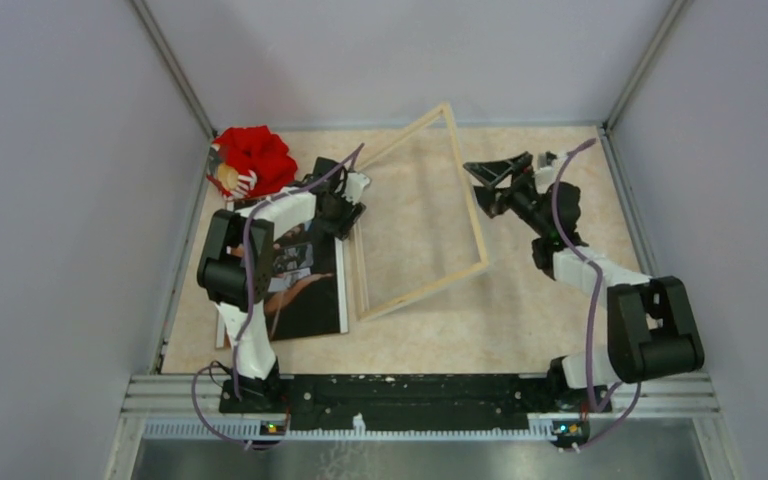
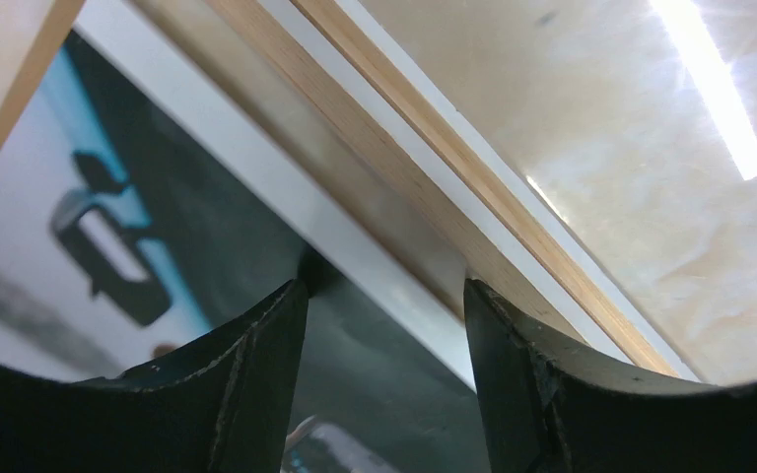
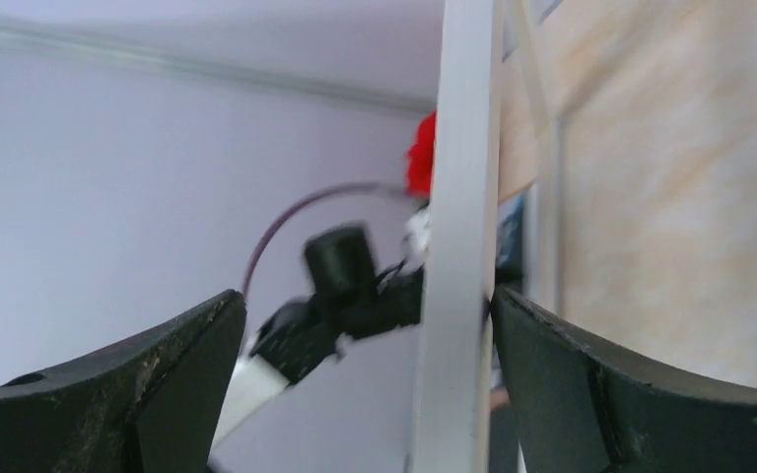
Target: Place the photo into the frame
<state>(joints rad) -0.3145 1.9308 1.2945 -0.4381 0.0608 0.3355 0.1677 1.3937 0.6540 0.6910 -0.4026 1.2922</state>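
- While one corner rises past the back edge of the table point(image 1: 550, 310), the frame point(image 1: 422, 291) stands tilted at the centre of the top view. It is a thin-railed open rectangle with pale natural wood facing the camera.
- Close up in the left wrist view, its rail point(image 2: 424, 182) shows a layered wood edge with a white strip beside it. In the right wrist view the rail point(image 3: 458, 246) is a plain, smooth white bar.
- The photo point(image 1: 310, 290) lies flat at the lower left of the top view, partly under the left arm, its right edge just beside the frame's left rail. It is a dark print with a thin white border, and glossy enough to mirror shapes in the left wrist view point(image 2: 217, 217).
- The table is beige and mottled, with a glossy look. A red plush toy point(image 1: 252, 160) sits at its upper left corner.
- The left gripper point(image 1: 348, 215) hangs over the photo's border with its black, scuffed fingers point(image 2: 246, 384) apart. The frame's rail runs diagonally just past the tips point(image 2: 384, 291) (whether they touch it I cannot tell).
- The right gripper point(image 1: 480, 190) is spread wide around the frame's right rail, not clamped. In its own view point(image 3: 367, 301) the rail stands upright between the fingers — close against the right-hand one point(image 3: 572, 384), with a clear gap to the other.
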